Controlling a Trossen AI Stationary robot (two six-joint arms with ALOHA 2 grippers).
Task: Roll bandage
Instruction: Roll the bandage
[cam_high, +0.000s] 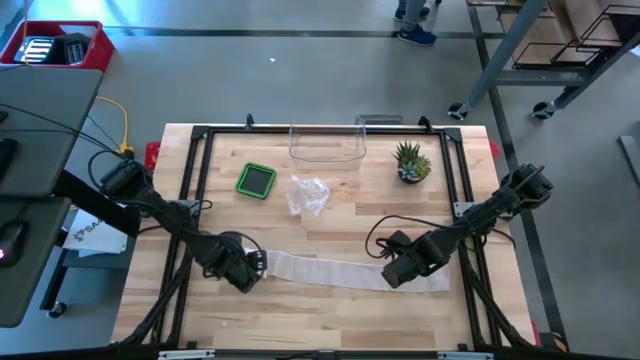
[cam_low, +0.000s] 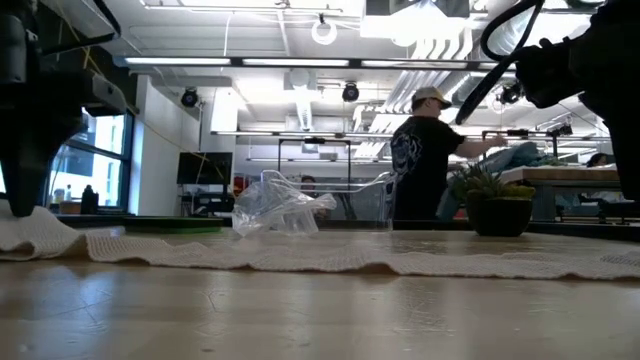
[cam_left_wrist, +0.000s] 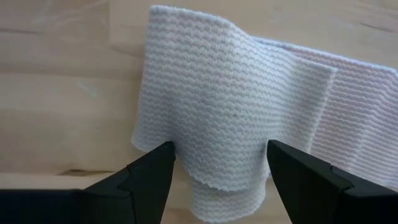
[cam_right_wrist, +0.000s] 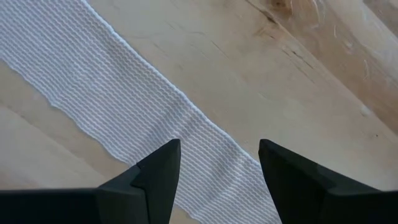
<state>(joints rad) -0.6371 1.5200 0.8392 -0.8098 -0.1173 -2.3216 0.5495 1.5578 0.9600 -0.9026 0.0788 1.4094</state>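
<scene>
The white bandage (cam_high: 335, 270) lies unrolled in a long strip across the front of the wooden table (cam_high: 330, 315), its left end folded over on itself. The left gripper (cam_left_wrist: 217, 171) sits at that folded end, its 2 fingers apart on either side of the fold. The right gripper (cam_right_wrist: 217, 165) hovers over the strip's right end, fingers apart, gripping nothing. Behind stand a clear container (cam_high: 256, 180), crumpled plastic (cam_high: 308, 193) and a potted plant (cam_high: 411, 162).
</scene>
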